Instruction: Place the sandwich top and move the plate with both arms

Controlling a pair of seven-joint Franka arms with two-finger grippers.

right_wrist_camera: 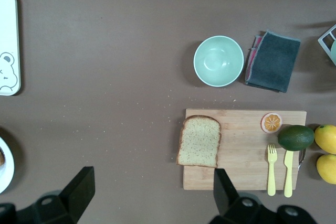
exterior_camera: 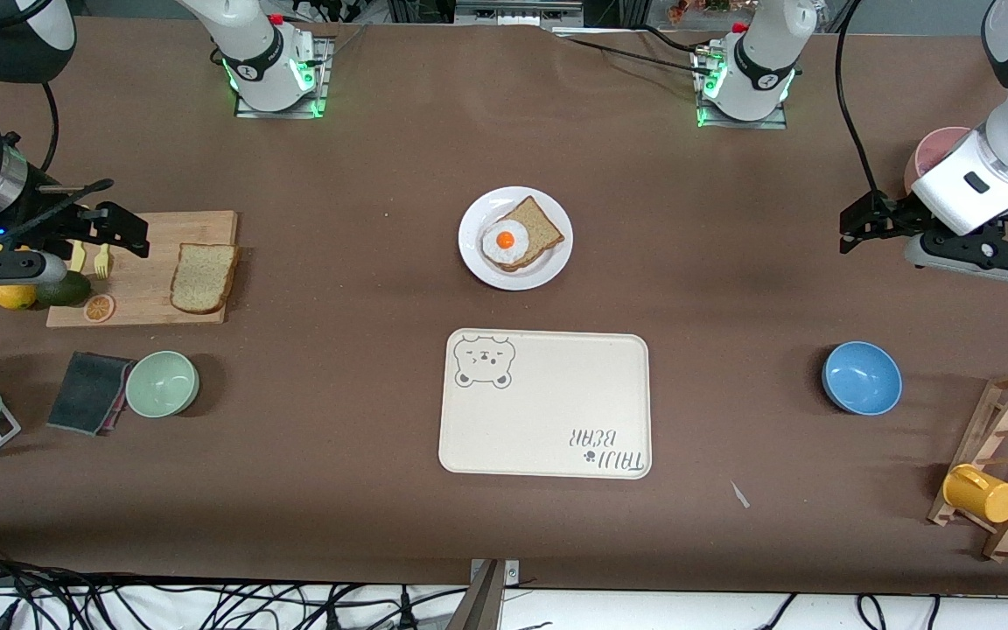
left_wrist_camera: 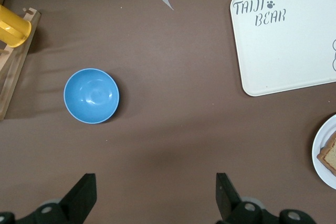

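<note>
The sandwich top [exterior_camera: 202, 277] [right_wrist_camera: 199, 141], a plain speckled bread slice, lies flat on a wooden board [exterior_camera: 141, 297] toward the right arm's end of the table. The white plate [exterior_camera: 472, 255] sits mid-table, carrying a bread slice topped with a fried egg [exterior_camera: 506, 242]; only part of it and its bread shows in the left wrist view. My right gripper [exterior_camera: 123, 229] [right_wrist_camera: 152, 178] hangs open and empty above the board's edge, apart from the slice. My left gripper [exterior_camera: 854, 229] [left_wrist_camera: 155, 182] hangs open and empty over bare table at the left arm's end.
A cream bear tray [exterior_camera: 548, 429] lies nearer the front camera than the plate. A blue bowl [exterior_camera: 861, 378] and a mug rack with a yellow mug [exterior_camera: 981, 493] stand below the left gripper. A green bowl [exterior_camera: 163, 383], dark cloth [exterior_camera: 88, 392], avocado [exterior_camera: 65, 289], yellow fork [exterior_camera: 102, 260] crowd the board.
</note>
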